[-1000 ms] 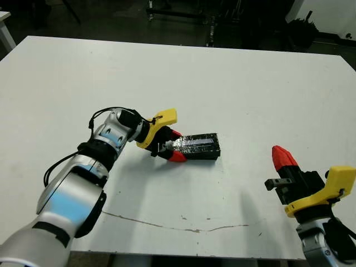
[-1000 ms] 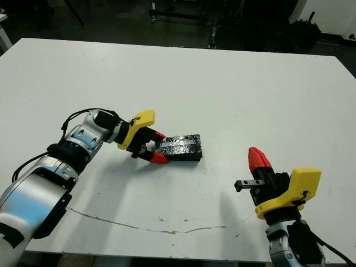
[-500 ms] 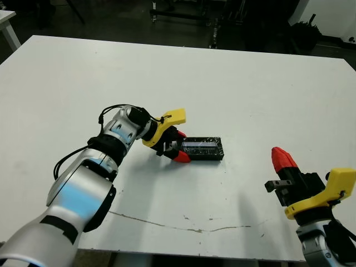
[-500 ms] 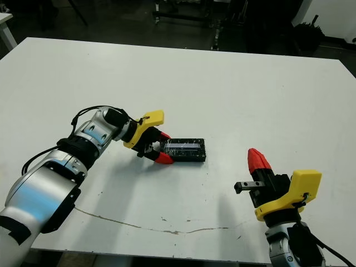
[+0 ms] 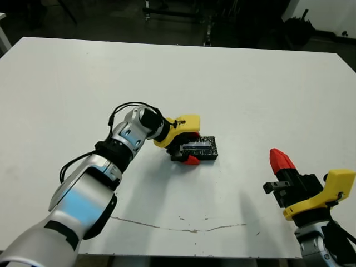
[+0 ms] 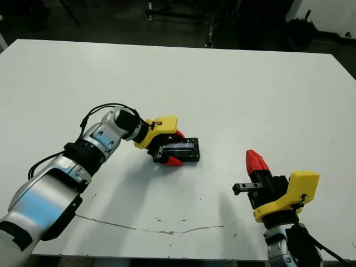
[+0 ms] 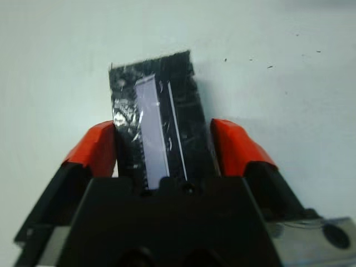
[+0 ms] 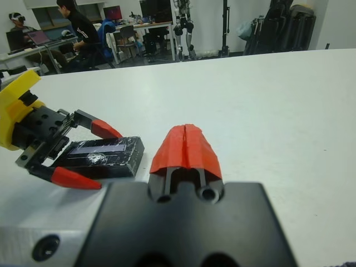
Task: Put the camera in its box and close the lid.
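The lid [image 5: 199,148] sits on the box near the middle of the white bench [image 5: 250,83], and the left gripper [image 7: 164,146] has its fingers [image 7: 94,147] spread to either side of it, red tips close against the long edges. The camera is out of sight, presumably inside. I'd say the closing is nearly done; a gentle, even squeeze or press should seat the lid square, and any sideways shove would skid the whole thing. The right gripper [image 8: 185,146] waits well apart, fingers pressed together. The bench has a thin scratch [image 5: 183,228] near its front edge. Beyond, people [image 8: 78,28] sit at desks.
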{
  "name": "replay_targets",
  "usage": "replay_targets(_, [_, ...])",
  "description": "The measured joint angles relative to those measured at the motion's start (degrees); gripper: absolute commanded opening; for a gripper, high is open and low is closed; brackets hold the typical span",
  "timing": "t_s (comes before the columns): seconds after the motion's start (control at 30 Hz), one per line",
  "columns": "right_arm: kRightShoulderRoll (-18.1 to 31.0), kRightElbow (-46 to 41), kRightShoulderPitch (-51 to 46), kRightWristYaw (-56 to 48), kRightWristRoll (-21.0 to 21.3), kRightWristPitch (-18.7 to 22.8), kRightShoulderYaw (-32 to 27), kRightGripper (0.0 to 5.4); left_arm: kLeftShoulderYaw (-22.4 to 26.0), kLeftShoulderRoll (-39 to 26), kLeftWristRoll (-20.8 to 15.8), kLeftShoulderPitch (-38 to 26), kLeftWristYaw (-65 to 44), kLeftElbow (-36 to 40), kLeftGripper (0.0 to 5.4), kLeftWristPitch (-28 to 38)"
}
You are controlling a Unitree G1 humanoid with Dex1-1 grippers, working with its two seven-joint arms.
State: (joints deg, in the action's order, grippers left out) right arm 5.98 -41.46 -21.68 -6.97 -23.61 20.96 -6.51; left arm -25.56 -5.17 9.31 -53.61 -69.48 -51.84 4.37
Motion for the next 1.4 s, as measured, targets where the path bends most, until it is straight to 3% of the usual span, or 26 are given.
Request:
replay_targets(0.17, [0.0, 0.04, 0.0, -0.03, 0.03, -0.1, 0.09, 0.0, 0.57, -1.89, -1.09, 1.71, -0.6, 2.58, 5.39, -0.89])
replay_targets(0.4, [0.0, 0.54, 0.18, -0.21, -0.13, -0.11, 0.13, 0.0, 4.31, -4.52, -5.49, 6.93, -1.1, 10.08, 5.39, -7.84])
replay_targets(0.87, [0.01, 0.64, 0.28, -0.07, -0.13, -0.09, 0.53, 0.0, 16.46, -6.43, -22.32, 10.89, 2.24, 30.1, 5.39, -22.45])
replay_targets(1.07, [0.0, 0.91, 0.32, -0.28, -0.09, -0.63, 0.62, 0.0, 19.69, -10.93, -26.45, 10.82, 2.42, 36.23, 5.39, -24.13])
replay_targets(1.17, [0.0, 1.14, 0.42, -0.56, -0.08, -0.93, 0.68, 0.0, 23.51, -11.12, -28.0, 11.49, 9.4, 39.46, 5.39, -26.04])
replay_targets(1.27, [-0.01, 1.15, 0.48, -0.55, -0.03, -0.95, 0.71, 0.0, 27.18, -7.32, -28.87, 15.3, 22.11, 44.4, 5.19, -27.97])
replay_targets(1.4, [-0.04, 1.15, 0.82, -0.53, -0.13, -0.94, 0.72, 0.0, 25.76, -0.06, -26.42, 21.65, 37.94, 48.54, 4.68, -30.77])
